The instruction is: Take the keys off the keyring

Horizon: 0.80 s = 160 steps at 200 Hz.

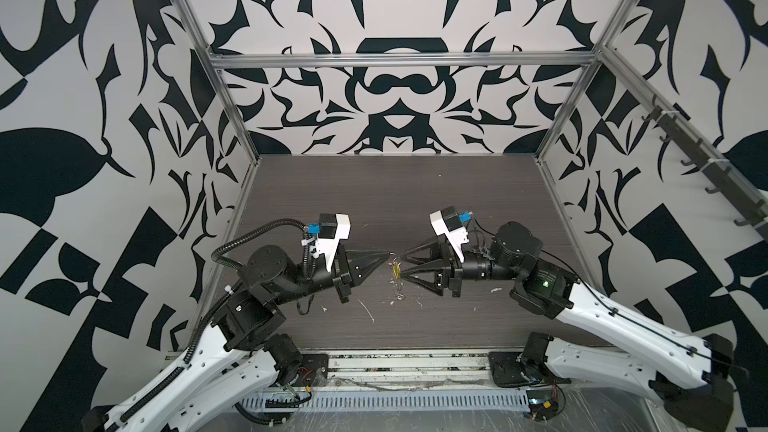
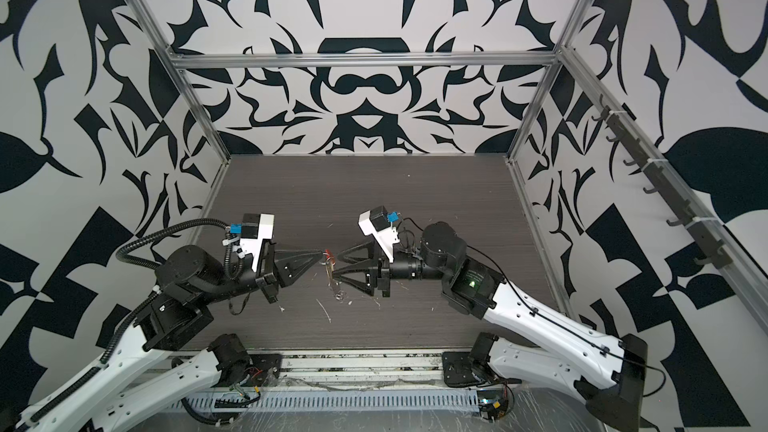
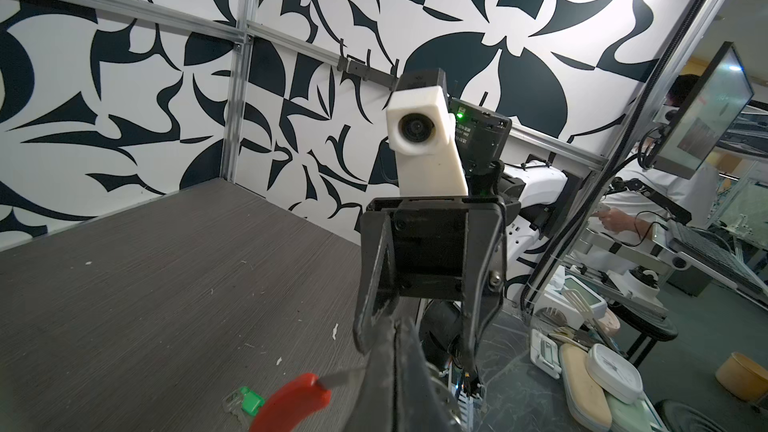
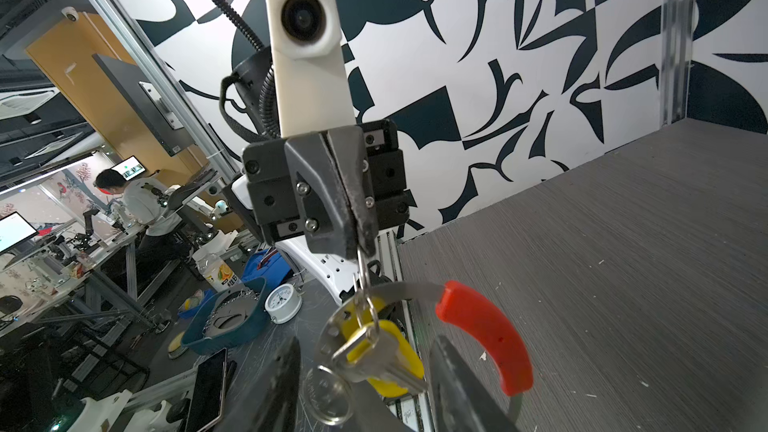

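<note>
Left gripper (image 1: 390, 252) is clenched on the keyring (image 4: 415, 289), held above the middle of the bench (image 1: 415, 201). The yellow-tagged key (image 4: 386, 363) dangles from it, long axis downward, between the spread, empty fingers of the right gripper (image 1: 402, 268). Green-tagged key (image 3: 249, 403) lies flat on the dark woodgrain, black-and-white patterned walls around.

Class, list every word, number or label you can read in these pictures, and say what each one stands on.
No text reads clearly.
Print on the black motor housing: too small.
The bottle label: blurred.
The clock dial: numerals too small.
The yellow tag and red sleeve: no lettering seen.
</note>
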Available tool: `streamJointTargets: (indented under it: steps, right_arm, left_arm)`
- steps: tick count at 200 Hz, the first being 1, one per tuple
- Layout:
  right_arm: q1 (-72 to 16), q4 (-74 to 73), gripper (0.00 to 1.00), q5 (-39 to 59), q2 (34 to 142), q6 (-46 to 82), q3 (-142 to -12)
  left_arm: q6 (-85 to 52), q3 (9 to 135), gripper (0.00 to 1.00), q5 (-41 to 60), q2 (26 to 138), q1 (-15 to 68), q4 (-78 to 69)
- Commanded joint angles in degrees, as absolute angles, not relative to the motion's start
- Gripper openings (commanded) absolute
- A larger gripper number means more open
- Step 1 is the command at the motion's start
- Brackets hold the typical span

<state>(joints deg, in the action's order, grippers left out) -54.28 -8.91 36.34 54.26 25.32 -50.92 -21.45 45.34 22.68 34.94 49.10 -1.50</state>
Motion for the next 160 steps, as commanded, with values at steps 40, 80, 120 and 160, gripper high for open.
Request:
streamJointTargets:
  steps: [40, 80, 120, 160]
  right_arm:
    - [-55.46, -9.33, 0.49, 33.88, 55.55, 24.05, -52.51]
    - [-55.46, -7.33, 0.35, 32.39, 55.08, 23.02, -53.04]
    - [-55.49, -6.09, 0.14, 32.25, 55.06, 22.25, -53.44]
    - [-55.72, -5.65, 0.0, 32.61, 55.5, 21.76, -53.44]
  left_arm:
    - [-22.32, 44.3, 0.0, 21.62, 34.69, 49.04, -4.48]
    - [-22.48, 44.12, 0.0, 21.61, 34.51, 49.04, -4.22]
    - [-22.86, 44.12, 0.0, 21.28, 34.77, 49.04, -4.21]
    - [-23.9, 43.2, 0.0, 19.4, 33.82, 49.04, -6.77]
